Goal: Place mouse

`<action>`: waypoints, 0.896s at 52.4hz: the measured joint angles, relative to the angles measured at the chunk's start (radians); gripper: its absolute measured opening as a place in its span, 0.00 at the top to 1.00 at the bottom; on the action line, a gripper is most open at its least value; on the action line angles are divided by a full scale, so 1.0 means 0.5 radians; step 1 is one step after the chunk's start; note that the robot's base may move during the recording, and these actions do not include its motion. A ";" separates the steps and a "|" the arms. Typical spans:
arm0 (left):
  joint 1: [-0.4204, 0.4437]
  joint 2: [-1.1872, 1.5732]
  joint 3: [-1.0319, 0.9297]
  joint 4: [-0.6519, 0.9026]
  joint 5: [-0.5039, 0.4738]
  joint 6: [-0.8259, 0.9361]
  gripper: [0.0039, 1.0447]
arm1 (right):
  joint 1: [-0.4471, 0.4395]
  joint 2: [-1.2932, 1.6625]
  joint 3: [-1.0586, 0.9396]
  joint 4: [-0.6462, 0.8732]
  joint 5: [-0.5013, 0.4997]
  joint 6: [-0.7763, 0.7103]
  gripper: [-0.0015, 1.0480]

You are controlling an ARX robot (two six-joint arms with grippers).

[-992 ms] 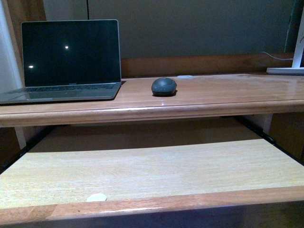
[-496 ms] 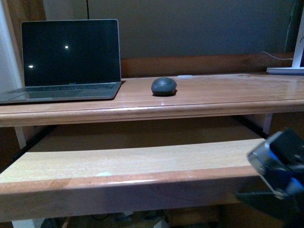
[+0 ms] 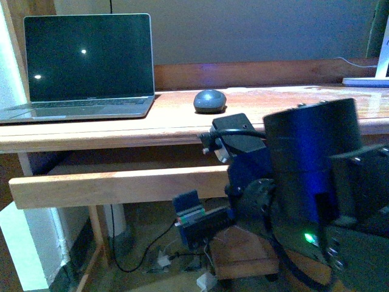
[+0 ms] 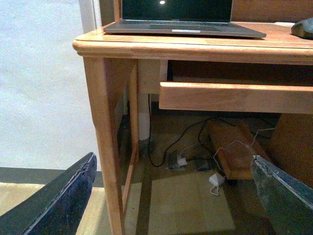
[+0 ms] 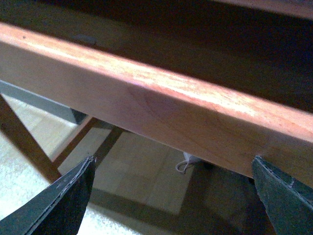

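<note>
Evidently midway through pushing the tray in: nothing grasped yet. Holds the right pincer point(image 5: 172, 159) released, fingers point(image 5: 58, 200) spread wide and empty, close up against the tray rail point(image 5: 161, 112) and a little below its top edge. Holds the left pincer point(image 4: 172, 159) released as well, empty, low and well back from the desk point(image 4: 98, 46). Finds the mouse point(image 3: 209, 100) above and beyond the right pincer, resting on the desk top, well apart from both pincers and untouched. Finds the laptop point(image 3: 85, 67) open on the same top, near the mouse but not touching it, nearer the left pincer's side.

Calls next, probably, for raising the right pincer clear of the rail and over the desk edge, then lowering it astride the dome and closing on its smooth sides with care against slipping. Risks clipping the desk lip on the way in.

As for the tray: stands partly pushed in just ahead of the right pincer, floor hidden behind the rail in every view, so cannot tell whether anything lies in it
</note>
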 joint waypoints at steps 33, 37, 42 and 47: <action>0.000 0.000 -0.001 0.000 0.000 0.000 0.07 | -0.168 -0.670 -0.431 -0.224 0.014 0.378 0.07; 0.000 0.000 -0.001 0.000 0.000 0.000 0.07 | -0.221 -0.958 -0.622 -0.310 -0.076 0.433 0.07; 0.000 0.000 0.000 0.000 0.000 0.000 0.07 | -0.323 -1.463 -0.927 -0.512 -0.240 0.526 0.07; 0.000 0.000 0.000 0.000 -0.001 0.000 0.07 | -0.441 -2.003 -1.173 -0.775 -0.352 0.616 0.07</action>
